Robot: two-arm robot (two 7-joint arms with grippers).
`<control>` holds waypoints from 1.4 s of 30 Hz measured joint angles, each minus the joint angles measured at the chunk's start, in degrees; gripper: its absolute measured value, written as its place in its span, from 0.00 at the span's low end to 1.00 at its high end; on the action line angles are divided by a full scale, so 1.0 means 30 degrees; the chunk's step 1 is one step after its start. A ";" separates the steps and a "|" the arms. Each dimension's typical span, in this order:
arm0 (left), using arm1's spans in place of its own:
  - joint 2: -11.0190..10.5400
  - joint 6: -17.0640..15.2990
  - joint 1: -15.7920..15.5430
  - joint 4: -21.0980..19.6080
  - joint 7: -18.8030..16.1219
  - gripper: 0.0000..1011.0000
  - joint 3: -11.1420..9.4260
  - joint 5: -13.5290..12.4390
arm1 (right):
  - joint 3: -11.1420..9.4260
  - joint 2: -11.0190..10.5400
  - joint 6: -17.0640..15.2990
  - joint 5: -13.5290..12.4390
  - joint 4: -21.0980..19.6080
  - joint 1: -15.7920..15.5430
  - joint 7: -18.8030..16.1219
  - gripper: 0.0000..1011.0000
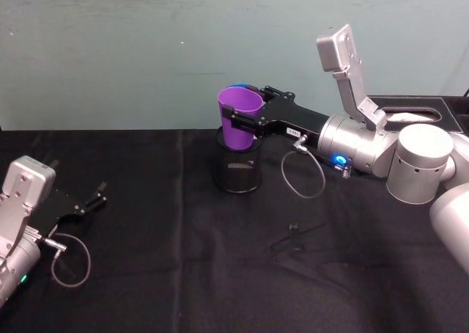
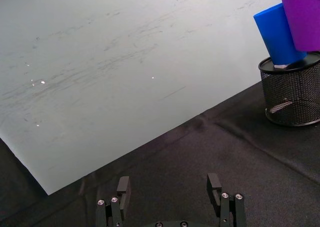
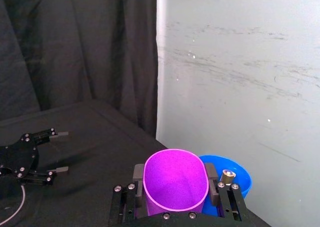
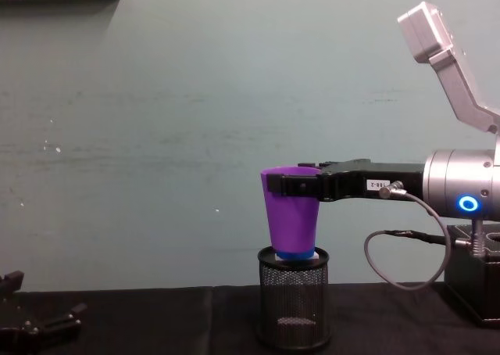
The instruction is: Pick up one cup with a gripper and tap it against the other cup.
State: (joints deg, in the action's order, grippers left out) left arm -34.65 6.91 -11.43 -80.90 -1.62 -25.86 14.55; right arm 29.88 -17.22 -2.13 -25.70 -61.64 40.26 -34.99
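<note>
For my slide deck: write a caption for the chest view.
Right gripper holds the purple cup beside the blue cup on an upturned mesh pen holder; left gripper open, low at left.

Right gripper [image 1: 248, 105] reaches in above the table [image 1: 183, 274], with the held cup [image 1: 242, 124] upright between its fingers. The other cup [image 3: 232, 174] sits just outside its far-side finger, close against the held cup, standing on the mesh holder [image 4: 293, 304] directly below the fingertips. Left gripper [image 1: 91, 201] lies well beyond the fingertips, low by the table, nearer the robot.

Cups: 2, one purple cup [image 1: 240, 124] and one blue cup [image 2: 276, 34]. Wire-mesh pen holder [image 1: 237, 170]: 1. Grippers: 2, the left gripper [image 1: 96, 196] and the right gripper [image 4: 284, 184].
</note>
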 joint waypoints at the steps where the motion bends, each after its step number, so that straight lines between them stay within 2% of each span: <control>1: 0.0000 0.0000 0.0000 0.0000 0.0000 0.99 0.0000 -0.0001 | 0.0001 0.0000 0.0000 0.0000 0.0000 0.0001 0.0001 0.72; 9: 0.0000 0.0000 0.0000 0.0000 0.0000 0.99 0.0001 -0.0001 | -0.0008 -0.0017 0.0026 0.0001 -0.0035 -0.0020 -0.0044 0.72; 16: 0.0000 0.0000 -0.0001 0.0000 0.0001 0.99 0.0000 0.0000 | -0.0054 -0.0406 -0.0011 -0.0132 -0.1024 -0.0579 -0.0301 0.72; 22: 0.0000 0.0000 -0.0001 0.0000 -0.0001 0.99 0.0001 -0.0001 | -0.0242 -0.1331 -0.0263 -0.0524 -0.3230 -0.1816 -0.0290 0.72; 23: 0.0000 0.0000 -0.0001 0.0000 -0.0001 0.99 0.0001 -0.0001 | -0.0242 -0.1331 -0.0263 -0.0524 -0.3230 -0.1816 -0.0290 0.72; 30: 0.0001 0.0000 0.0000 0.0000 0.0000 0.99 0.0000 -0.0001 | -0.0425 -0.2388 -0.0061 -0.0939 -0.5353 -0.3503 -0.0185 0.72; 35: 0.0000 0.0000 0.0000 0.0000 0.0000 0.99 0.0000 -0.0001 | -0.0495 -0.3127 0.0608 -0.1025 -0.6588 -0.4974 -0.0036 0.72; 42: 0.0000 0.0000 0.0000 0.0001 0.0000 0.99 0.0000 0.0000 | -0.0478 -0.3766 0.2104 -0.0172 -0.7633 -0.7036 0.0566 0.72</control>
State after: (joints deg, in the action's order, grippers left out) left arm -34.65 6.91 -11.43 -80.90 -1.62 -25.86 14.55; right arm 28.44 -28.52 4.18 -26.22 -84.54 19.16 -33.29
